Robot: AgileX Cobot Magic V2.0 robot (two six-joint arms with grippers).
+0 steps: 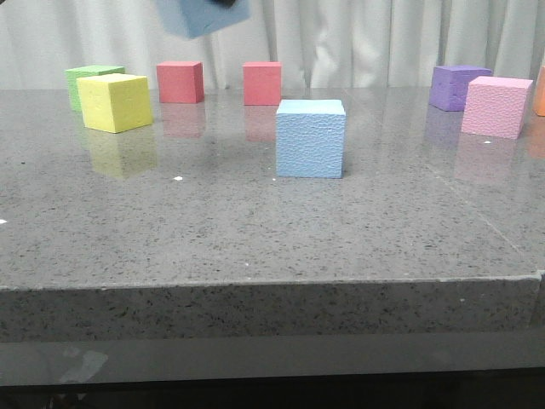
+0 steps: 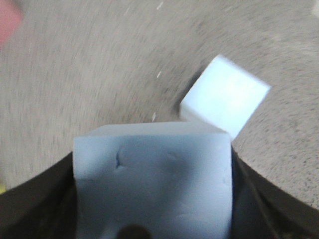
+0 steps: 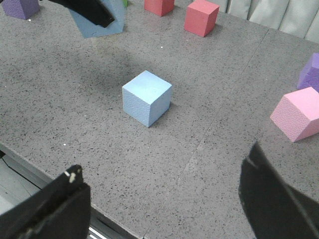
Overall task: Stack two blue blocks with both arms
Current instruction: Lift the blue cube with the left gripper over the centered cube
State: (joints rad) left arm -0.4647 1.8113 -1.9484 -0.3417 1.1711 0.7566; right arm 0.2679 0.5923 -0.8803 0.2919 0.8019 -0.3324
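Observation:
One light blue block point(image 1: 311, 138) stands on the grey table near its middle; it also shows in the right wrist view point(image 3: 147, 97) and, blurred, in the left wrist view point(image 2: 225, 97). My left gripper point(image 2: 152, 219) is shut on the second light blue block point(image 2: 152, 179), held high in the air; that block shows at the top edge of the front view point(image 1: 203, 15) and in the right wrist view point(image 3: 97, 22), up and to the left of the standing block. My right gripper point(image 3: 164, 174) is open and empty above the table's front edge, out of the front view.
On the table stand a yellow cube point(image 1: 115, 102), a green cube point(image 1: 89, 78), two red cubes point(image 1: 180, 82) point(image 1: 261, 83), a purple cube point(image 1: 458, 87) and a pink cube point(image 1: 496, 106). An orange piece point(image 1: 540, 89) shows at the right edge. White curtains hang behind.

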